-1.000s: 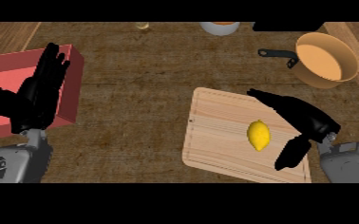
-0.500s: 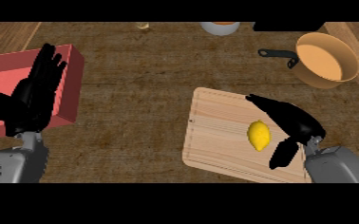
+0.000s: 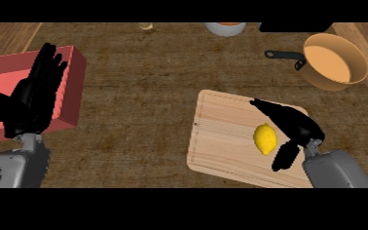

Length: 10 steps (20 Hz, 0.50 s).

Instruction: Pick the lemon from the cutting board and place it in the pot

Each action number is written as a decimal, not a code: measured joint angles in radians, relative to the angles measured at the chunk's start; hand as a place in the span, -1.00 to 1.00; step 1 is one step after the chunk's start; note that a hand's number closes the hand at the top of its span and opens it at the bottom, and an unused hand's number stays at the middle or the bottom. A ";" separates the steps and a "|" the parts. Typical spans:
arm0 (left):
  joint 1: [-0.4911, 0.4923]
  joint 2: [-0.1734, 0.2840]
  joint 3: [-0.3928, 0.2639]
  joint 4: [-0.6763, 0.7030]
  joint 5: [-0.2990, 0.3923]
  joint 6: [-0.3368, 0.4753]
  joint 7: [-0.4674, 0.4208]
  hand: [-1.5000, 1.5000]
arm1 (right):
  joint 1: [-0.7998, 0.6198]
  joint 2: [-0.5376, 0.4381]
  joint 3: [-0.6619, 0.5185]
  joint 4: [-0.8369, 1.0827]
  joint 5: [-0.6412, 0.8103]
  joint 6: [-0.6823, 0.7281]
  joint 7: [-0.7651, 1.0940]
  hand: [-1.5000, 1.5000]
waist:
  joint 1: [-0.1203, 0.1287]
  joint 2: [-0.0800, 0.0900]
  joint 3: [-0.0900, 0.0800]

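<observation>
a small yellow lemon (image 3: 265, 139) is seen lying on the pale wooden cutting board (image 3: 223, 141), well apart from the orange, black-handled pot (image 3: 332, 61) beyond the board's far right corner. the lemon is flanked by the right hand (image 3: 293, 125), fingers and thumb spread, not closed. the left hand (image 3: 32, 97) is held open, fingers straight, far left of the board, over a red box (image 3: 70, 78).
</observation>
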 measured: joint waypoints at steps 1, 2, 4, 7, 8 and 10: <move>-0.004 -0.005 0.002 0.012 -0.004 -0.001 -0.012 0.00 | 0.020 0.006 0.002 -0.005 0.013 -0.010 -0.002 -1.00 | -0.001 0.000 0.000; 0.001 -0.016 -0.002 0.027 -0.010 -0.002 -0.033 0.00 | 0.008 0.011 -0.002 0.027 0.027 -0.021 -0.013 -1.00 | -0.001 0.000 0.000; -0.004 -0.038 -0.010 0.037 -0.026 0.010 -0.041 0.00 | 0.013 0.025 -0.008 0.052 0.051 -0.036 -0.030 -1.00 | -0.001 0.000 0.000; 0.002 -0.033 -0.003 0.006 -0.030 0.001 -0.016 0.00 | -0.005 0.031 -0.015 0.088 0.078 -0.036 -0.072 1.00 | 0.000 0.000 0.000; -0.004 -0.030 0.005 0.028 -0.025 -0.009 -0.030 0.00 | -0.005 0.029 -0.001 0.102 0.093 -0.046 -0.100 1.00 | 0.000 0.000 0.000; 0.003 -0.031 0.005 0.008 -0.024 -0.012 -0.018 0.00 | -0.014 0.021 0.015 0.132 0.123 -0.065 -0.152 1.00 | 0.002 0.000 0.000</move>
